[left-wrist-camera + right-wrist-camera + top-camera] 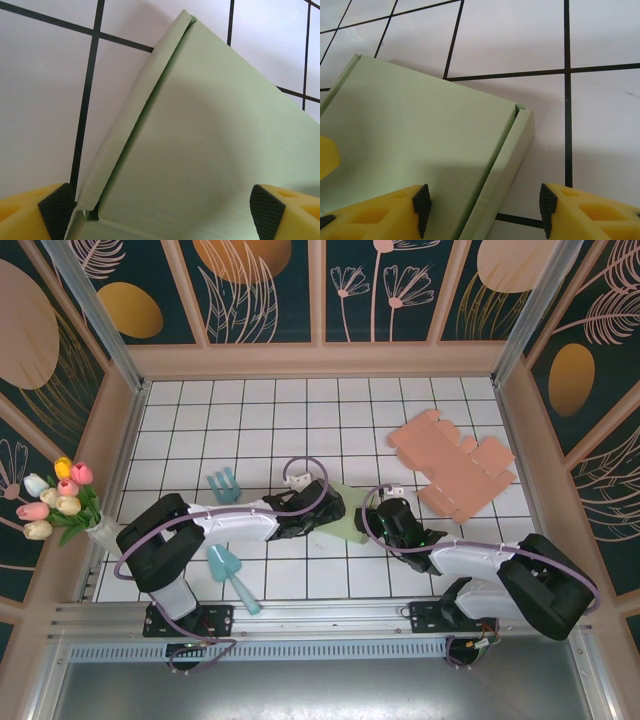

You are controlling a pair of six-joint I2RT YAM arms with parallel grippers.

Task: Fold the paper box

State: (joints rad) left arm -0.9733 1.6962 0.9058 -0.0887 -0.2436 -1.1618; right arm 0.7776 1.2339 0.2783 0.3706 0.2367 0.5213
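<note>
Left wrist view: the green box is judged folded shut, little left; left fingers and right fingers are held apart over it, nothing gripped.

The left arm and right arm share glossy black, rounded joint housings joined by smooth white links. A thin lilac cable loops along each. Black plate bases sit at their roots. The left gripper and right gripper carry yellow plastic fingers with round recesses, tipped with black, finely dimpled pads.
</note>
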